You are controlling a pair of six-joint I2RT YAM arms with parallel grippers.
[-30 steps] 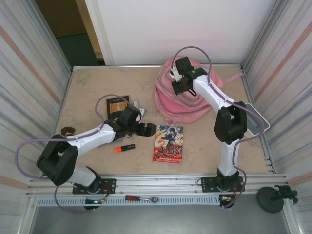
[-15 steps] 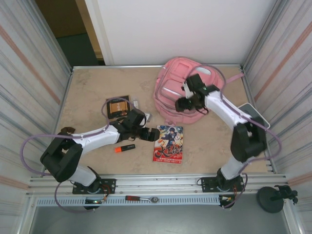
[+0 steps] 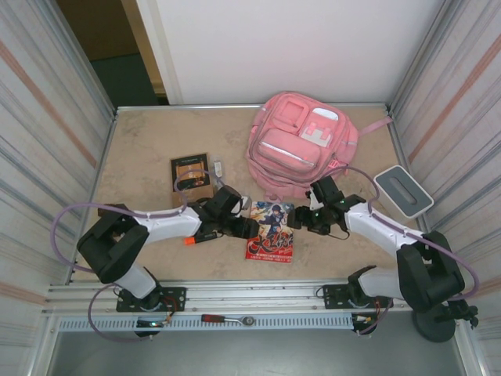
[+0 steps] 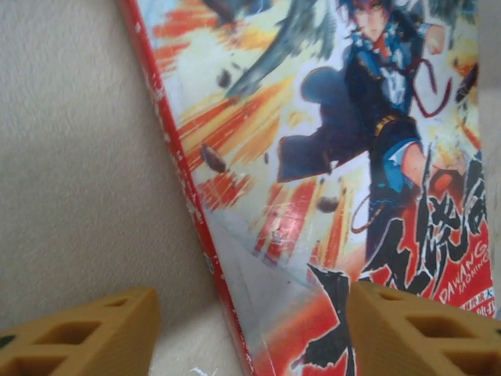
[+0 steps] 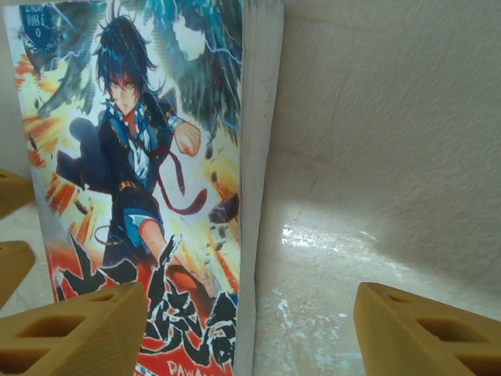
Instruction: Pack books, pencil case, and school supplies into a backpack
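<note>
The red comic lies flat on the counter, just near of the pink backpack. It sits between the two arms, probably so they can lift it by opposite edges. The left pincer stands released astride the spine, and the right pincer, also released, straddles the page edge, grasping nothing. Both sets of fingertips are cut off, so contact is unclear. The left arm half covers the orange marker, and I cannot tell whether the backpack is unzipped.
</note>
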